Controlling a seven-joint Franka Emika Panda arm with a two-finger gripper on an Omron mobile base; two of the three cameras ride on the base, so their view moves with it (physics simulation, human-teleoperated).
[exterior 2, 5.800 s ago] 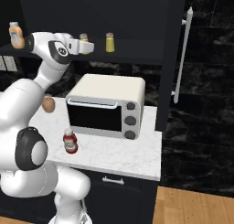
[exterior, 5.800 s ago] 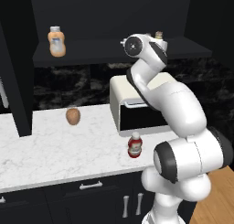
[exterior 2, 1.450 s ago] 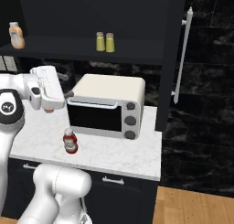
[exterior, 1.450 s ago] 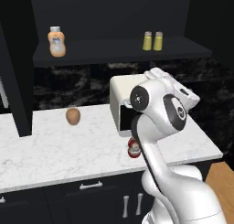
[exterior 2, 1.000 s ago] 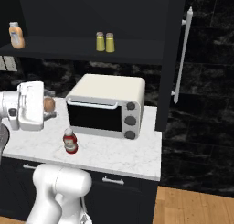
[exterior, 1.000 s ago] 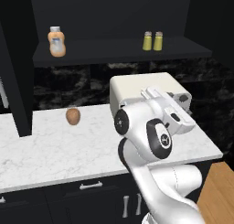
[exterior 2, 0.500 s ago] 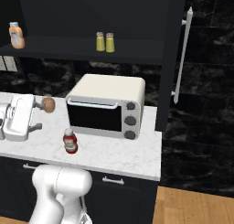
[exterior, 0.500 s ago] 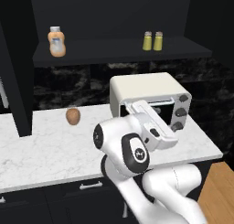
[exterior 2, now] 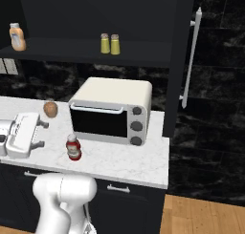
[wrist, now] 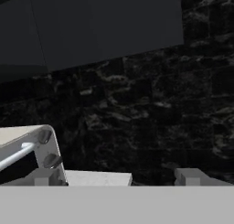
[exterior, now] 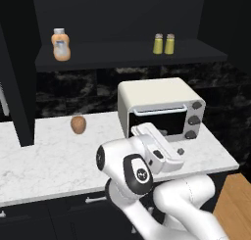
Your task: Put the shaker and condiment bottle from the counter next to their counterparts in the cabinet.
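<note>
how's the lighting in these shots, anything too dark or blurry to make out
Left base view: the cabinet is dark, yet both shakers read clearly. Right base view: even light, the condiment bottle sharp on the counter. Hand view: soft and coarse, the toaster oven bright against murky black wall.

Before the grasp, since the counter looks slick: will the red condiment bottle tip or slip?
The condiment bottle stands upright, tall over a narrow base, so a sideways nudge probably tips it. Its waisted middle likely steadies a grip. It looks rigid, probably light.
</note>
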